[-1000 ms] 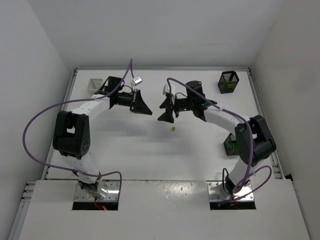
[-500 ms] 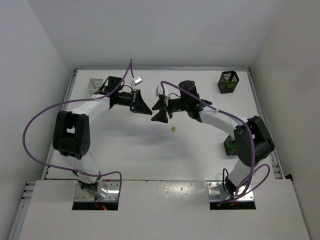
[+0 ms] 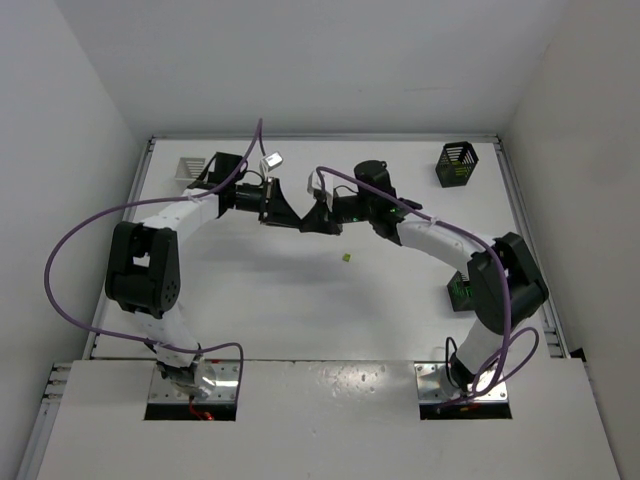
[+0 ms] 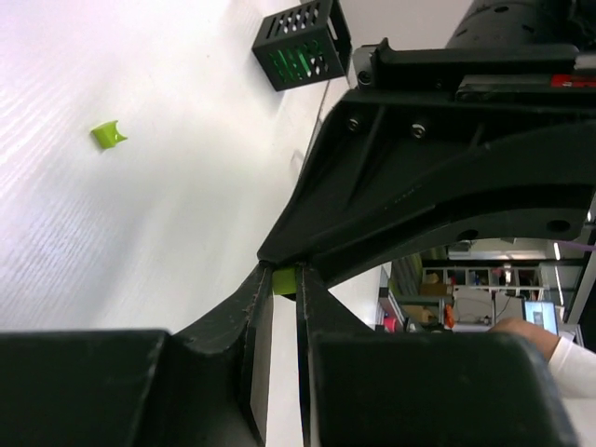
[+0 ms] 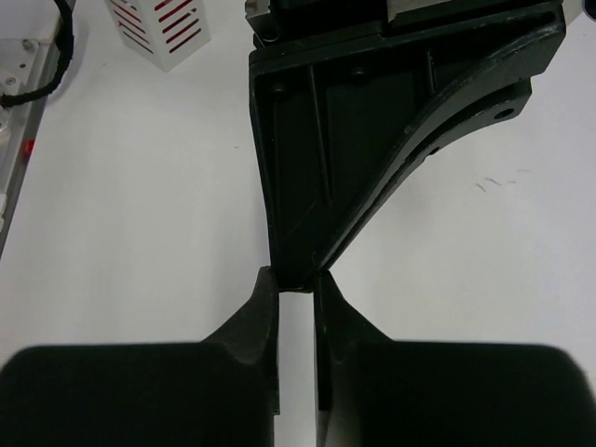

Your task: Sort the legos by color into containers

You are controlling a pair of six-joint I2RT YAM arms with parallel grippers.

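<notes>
Blocky yellow-green brick [image 4: 284, 280] pinched in left hand [image 4: 277, 305], right hand [image 5: 295, 285] narrow, grip unclear

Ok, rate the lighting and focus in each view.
Top view: even light, soft shadows, sharp throughout. Left wrist: its own jaws dark and blurred, loose brick crisp. Right wrist: near jaws a soft silhouette, table bright, nearly washed out.

Bright, even light from overhead fills the box. The white worktop [image 3: 300, 300] glows without hard glare, and the arms lay only soft grey shadows toward 6 o'clock. From the left wrist the worktop bleaches out toward 10 o'clock, while the left pincer [image 4: 284, 291] is a black, blurred bulk at 6 o'clock. The yellow-green lego [image 4: 284, 279] at its tips shows colour. From the right wrist, the right pincer [image 5: 296, 289] is likewise soft-edged and featureless.
</notes>
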